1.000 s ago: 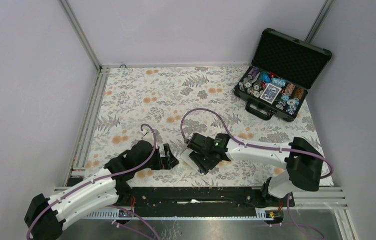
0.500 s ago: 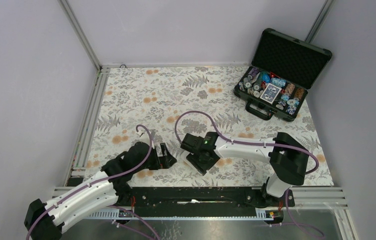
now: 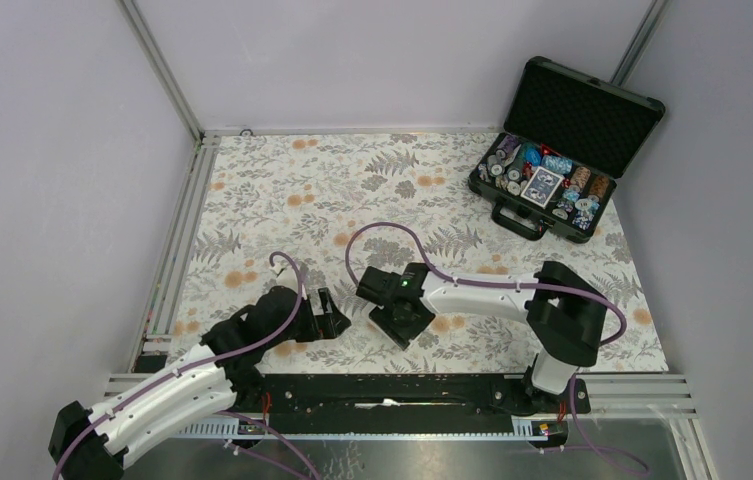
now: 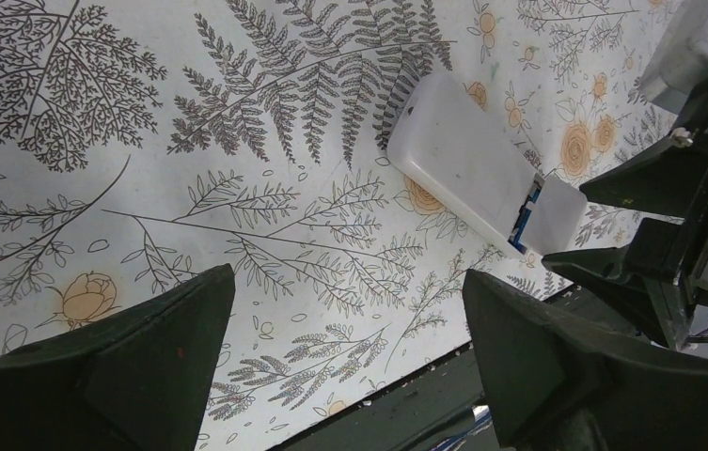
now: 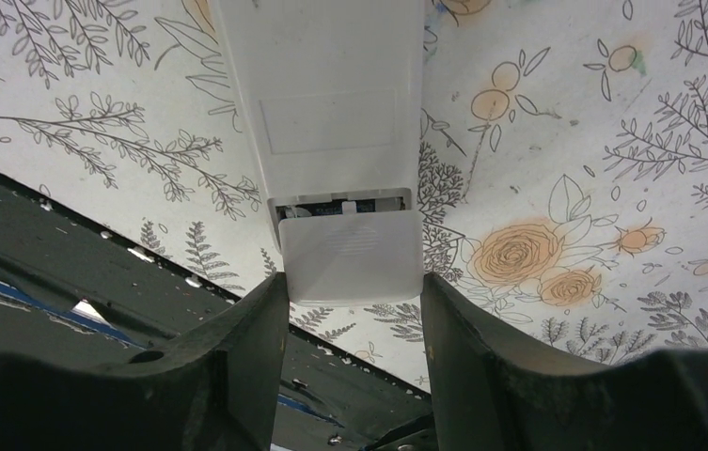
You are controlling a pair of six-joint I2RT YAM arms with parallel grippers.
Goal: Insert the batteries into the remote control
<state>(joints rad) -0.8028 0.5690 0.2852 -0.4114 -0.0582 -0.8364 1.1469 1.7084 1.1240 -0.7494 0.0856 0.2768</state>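
The white remote control [image 5: 322, 85] lies back-up on the floral mat, also in the left wrist view [image 4: 463, 164]. Its battery cover [image 5: 352, 252] is slid partly off the near end. A narrow gap shows a blue battery [image 4: 524, 214] inside. My right gripper [image 5: 350, 282] has both fingers against the sides of the cover's end. In the top view my right gripper [image 3: 399, 322] hides the remote. My left gripper [image 4: 348, 310] is open and empty over bare mat, just left of the remote, also in the top view [image 3: 330, 315].
An open black case [image 3: 562, 150] with poker chips and cards stands at the back right. The black front rail [image 3: 402, 390] runs just beneath both grippers. An aluminium frame rail [image 3: 177, 240] borders the mat on the left.
My right gripper has moved down slightly and now covers the remote, part of which showed white before. My left gripper has shifted slightly left.
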